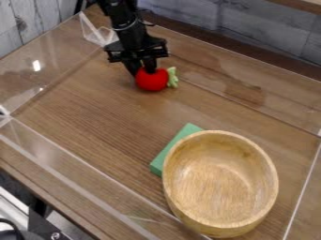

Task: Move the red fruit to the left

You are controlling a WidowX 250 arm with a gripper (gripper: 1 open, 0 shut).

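Observation:
The red fruit (153, 82) is a small ball with a green leafy bit on its right side. It rests on the wooden tabletop at the upper middle of the camera view. My black gripper (143, 67) reaches down from the top left and sits directly on the fruit's upper part. Its fingers are drawn in against the fruit's top and hide part of it. The fruit still touches the table.
A large wooden bowl (168, 174) stands at the lower right, partly over a flat green square pad (171, 151). Clear plastic walls (51, 155) ring the table. Bare wood lies to the left of the fruit.

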